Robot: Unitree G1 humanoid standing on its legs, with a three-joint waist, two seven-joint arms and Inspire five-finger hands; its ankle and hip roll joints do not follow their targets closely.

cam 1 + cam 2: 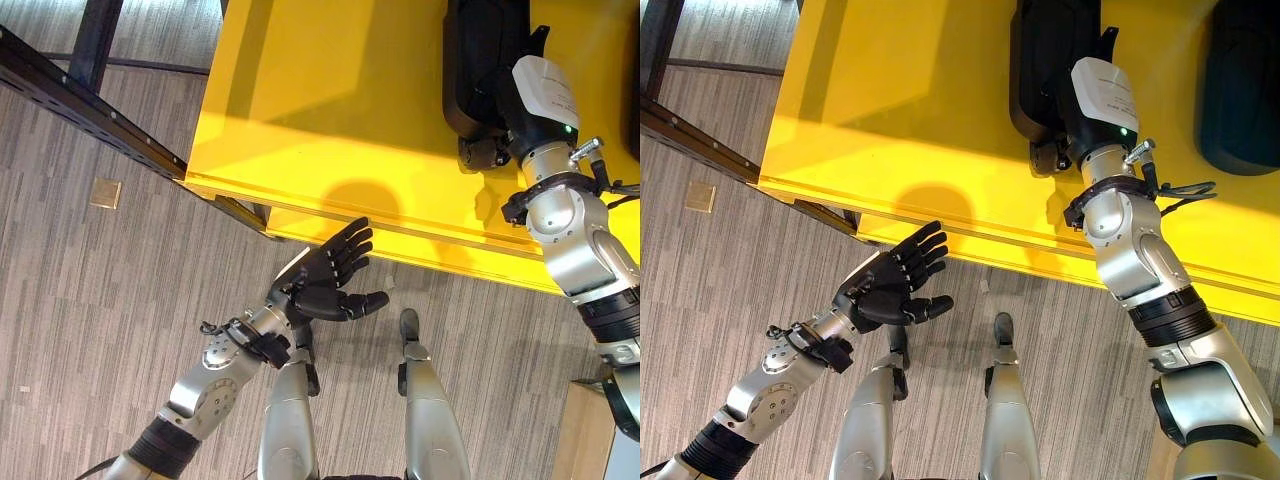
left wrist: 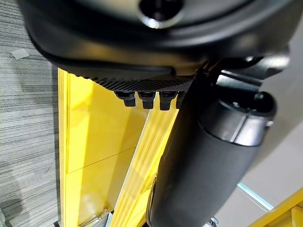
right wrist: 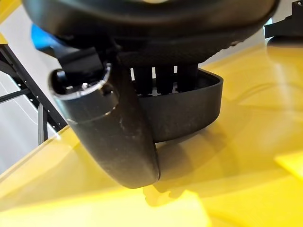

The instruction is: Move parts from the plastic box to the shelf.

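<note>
Black part [image 1: 1055, 70] on the yellow surface [image 1: 910, 110] lies under the right hand [image 3: 156, 78], whose fingers reach into it, grip unclear, while the left hand [image 1: 890, 282] hangs open off the near edge.

We look steeply down from the head through both eyes, sharing the yellow shelf [image 1: 330, 110], the floor [image 1: 90, 300] and both arms. Each wrist camera sits very close behind its own hand, facing along the fingers toward the yellow shelf surface.
</note>
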